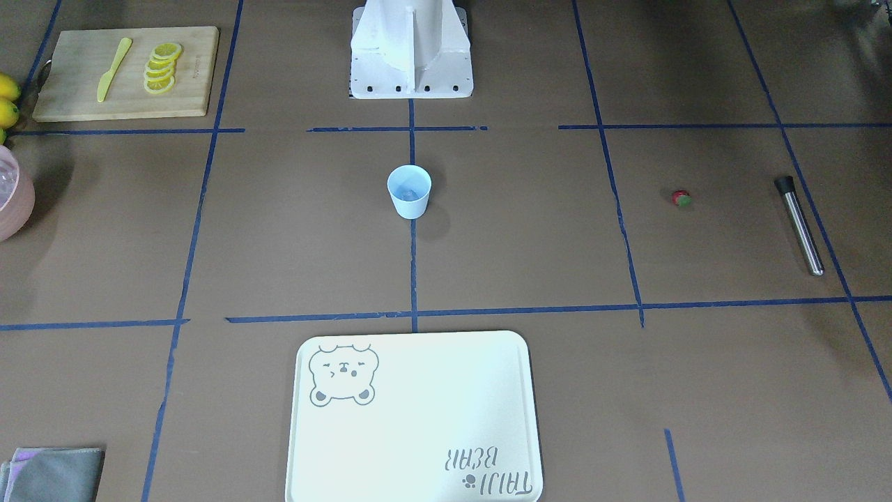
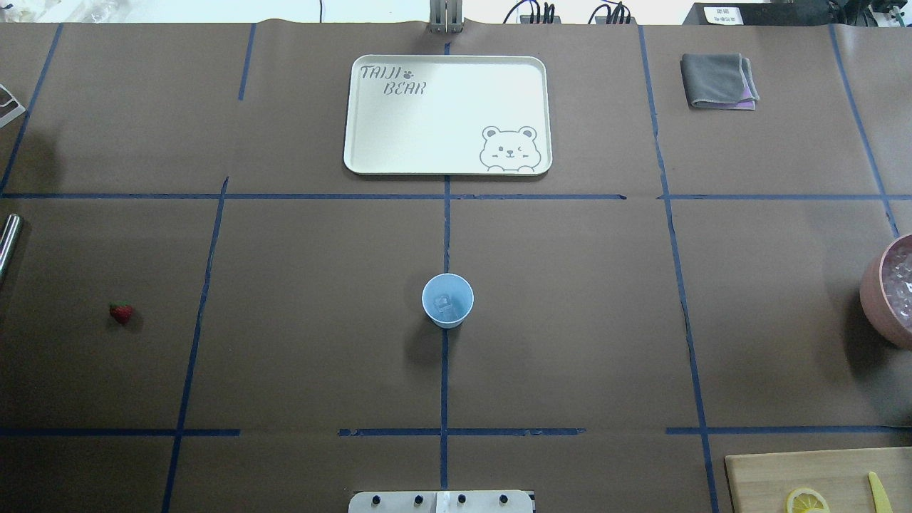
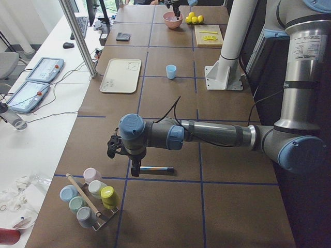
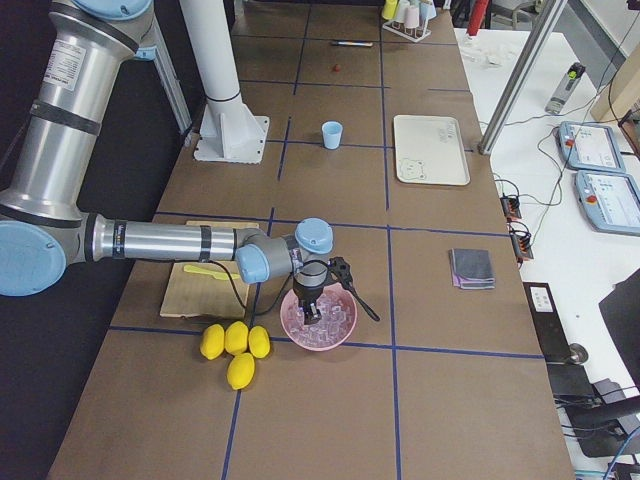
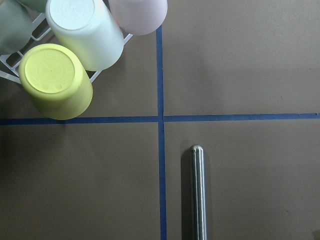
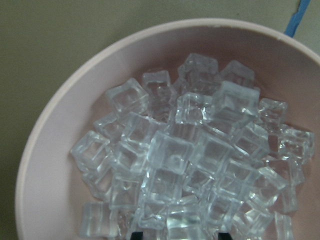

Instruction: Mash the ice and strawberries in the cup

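The light-blue cup [image 2: 447,301] stands upright at the table's middle with one clear ice cube [image 2: 446,306] inside. The strawberry [image 2: 121,311] lies on the paper far to the robot's left. Beyond it lies a steel rod [image 1: 799,224] with a black end. My left gripper [image 3: 135,167] hangs high above that rod [image 5: 198,192]; whether it is open or shut does not show. My right gripper [image 4: 312,312] hovers over the pink bowl [image 4: 345,335] heaped with ice cubes [image 6: 175,155]. Its two dark fingertips [image 6: 134,234] sit apart at the wrist view's bottom edge, holding nothing.
A cream bear tray [image 2: 370,121] sits beyond the cup. A folded grey cloth [image 2: 716,80] is at the far right. A cutting board [image 1: 70,77] carries lemon slices and a yellow knife, with whole lemons [image 4: 235,345] beside it. A rack of upturned cups [image 5: 60,80] stands near the rod.
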You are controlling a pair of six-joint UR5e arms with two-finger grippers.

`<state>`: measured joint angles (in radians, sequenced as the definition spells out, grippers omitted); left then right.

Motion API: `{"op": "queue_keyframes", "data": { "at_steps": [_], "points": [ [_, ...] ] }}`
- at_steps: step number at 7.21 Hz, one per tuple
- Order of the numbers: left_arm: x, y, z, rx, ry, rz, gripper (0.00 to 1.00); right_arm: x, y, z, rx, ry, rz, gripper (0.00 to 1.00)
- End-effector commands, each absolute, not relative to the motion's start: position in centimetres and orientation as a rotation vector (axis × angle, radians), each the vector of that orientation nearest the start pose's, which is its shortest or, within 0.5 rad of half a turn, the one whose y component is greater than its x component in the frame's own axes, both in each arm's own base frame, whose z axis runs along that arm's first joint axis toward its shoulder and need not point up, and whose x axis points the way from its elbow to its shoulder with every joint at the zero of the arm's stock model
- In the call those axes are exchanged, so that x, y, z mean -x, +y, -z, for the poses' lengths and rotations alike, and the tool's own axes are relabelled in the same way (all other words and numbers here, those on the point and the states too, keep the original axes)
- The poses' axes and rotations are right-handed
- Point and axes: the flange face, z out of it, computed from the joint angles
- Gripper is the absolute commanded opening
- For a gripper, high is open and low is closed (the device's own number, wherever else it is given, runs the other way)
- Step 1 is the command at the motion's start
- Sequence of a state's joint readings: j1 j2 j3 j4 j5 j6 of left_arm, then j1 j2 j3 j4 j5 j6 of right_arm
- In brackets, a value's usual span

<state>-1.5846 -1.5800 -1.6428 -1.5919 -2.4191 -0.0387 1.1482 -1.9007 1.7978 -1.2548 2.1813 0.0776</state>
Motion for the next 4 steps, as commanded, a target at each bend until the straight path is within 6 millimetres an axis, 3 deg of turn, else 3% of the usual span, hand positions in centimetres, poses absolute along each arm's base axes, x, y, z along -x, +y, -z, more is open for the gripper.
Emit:
{"op": "queue_keyframes", "data": {
  "at_steps": [1, 4],
  "points": [
    [6.55, -50.00, -60.94, -0.088, 0.849, 0.006, 1.00, 8.08, -36.61, -66.43, -0.049, -0.644, 0.398, 0.57],
    [6.55, -49.99, -60.88, -0.088, 0.849, 0.005, 1.00, 8.12, -36.71, -66.55, -0.048, -0.644, 0.397, 0.56]
  ]
}}
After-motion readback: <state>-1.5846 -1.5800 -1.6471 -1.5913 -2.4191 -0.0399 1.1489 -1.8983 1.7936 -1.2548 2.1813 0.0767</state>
